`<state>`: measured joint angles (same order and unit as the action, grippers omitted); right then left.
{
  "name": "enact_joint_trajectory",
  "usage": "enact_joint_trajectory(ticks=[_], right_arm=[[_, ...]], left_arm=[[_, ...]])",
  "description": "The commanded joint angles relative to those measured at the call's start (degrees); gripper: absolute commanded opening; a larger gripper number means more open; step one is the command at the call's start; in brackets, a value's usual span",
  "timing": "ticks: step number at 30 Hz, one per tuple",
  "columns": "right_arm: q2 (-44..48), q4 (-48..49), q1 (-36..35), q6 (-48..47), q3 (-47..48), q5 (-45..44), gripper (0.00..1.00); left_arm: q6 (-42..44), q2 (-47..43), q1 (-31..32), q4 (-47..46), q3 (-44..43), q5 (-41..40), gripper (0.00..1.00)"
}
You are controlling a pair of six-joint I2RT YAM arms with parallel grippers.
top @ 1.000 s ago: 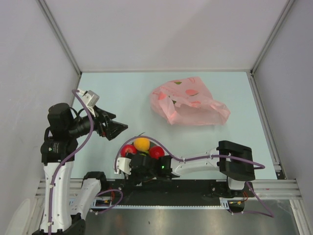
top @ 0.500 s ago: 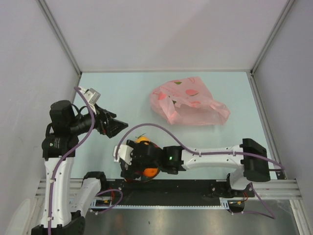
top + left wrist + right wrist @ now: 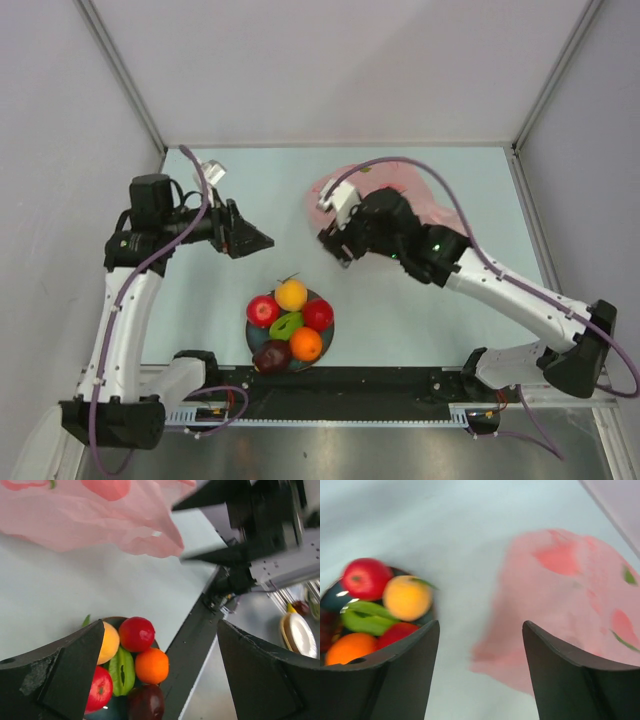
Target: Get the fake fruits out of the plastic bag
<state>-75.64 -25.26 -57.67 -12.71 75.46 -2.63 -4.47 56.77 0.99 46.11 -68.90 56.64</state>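
Fake fruits [image 3: 290,322] fill your plate [image 3: 109,708] by the counter's near edge. The left gripper [image 3: 264,241] and right gripper [image 3: 335,248] gape empty near the plastic bag [image 3: 570,605].

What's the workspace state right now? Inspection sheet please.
surface: pale green table, matte.
job's things: six fake fruits piled on the dark plate near the arm bases; pink plastic bag slumped at the far side, contents not discernible.
clutter: nothing seen.
grippers: left gripper open, empty, in the air left of the bag; right gripper open, empty, by the bag's near edge.
cables: purple cables run along both arms, none across the fruits.
surroundings: grey enclosure walls; stacked plates off the table.
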Motion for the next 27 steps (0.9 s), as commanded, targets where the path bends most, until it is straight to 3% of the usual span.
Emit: enact_joint_trajectory(ticks=[1, 3, 4, 7, 13, 17, 22, 27], right_arm=[[5.58, -5.76, 10.89, 2.77, 1.8, 5.61, 0.63], [8.12, -7.17, 16.41, 4.35, 0.39, 7.72, 0.56], [9.01, -7.35, 18.1, 4.97, -0.31, 9.73, 0.45], [12.0, -7.18, 23.47, 5.67, -4.61, 8.88, 0.28], [7.8, -8.58, 29.27, 4.01, -9.8, 11.23, 0.09], [3.85, -2.27, 31.74, 4.53, -12.44, 13.97, 0.07], [-1.52, 6.96, 32.1, 8.84, -12.27, 19.3, 0.06], [-2.32, 10.84, 25.26, 10.6, -11.92, 26.97, 0.05]], left_arm=[[-0.64, 5.25, 7.16, -2.52, -5.71, 5.67, 1.0], [1.82, 8.16, 11.3, -1.03, -8.68, 5.76, 1.0], [2.18, 11.48, 12.7, -0.85, -9.57, 5.41, 1.0], [4.38, 17.81, 18.33, 0.21, -14.05, 3.84, 1.0], [5.62, 27.85, 26.86, 1.62, -20.92, -2.77, 1.0], [0.53, 32.08, 29.59, -1.19, -21.71, -5.57, 1.0], [-11.77, 36.82, 29.94, -10.59, -20.74, -6.28, 1.0], [-14.69, 43.59, 30.29, -11.22, -27.68, -15.31, 1.0]])
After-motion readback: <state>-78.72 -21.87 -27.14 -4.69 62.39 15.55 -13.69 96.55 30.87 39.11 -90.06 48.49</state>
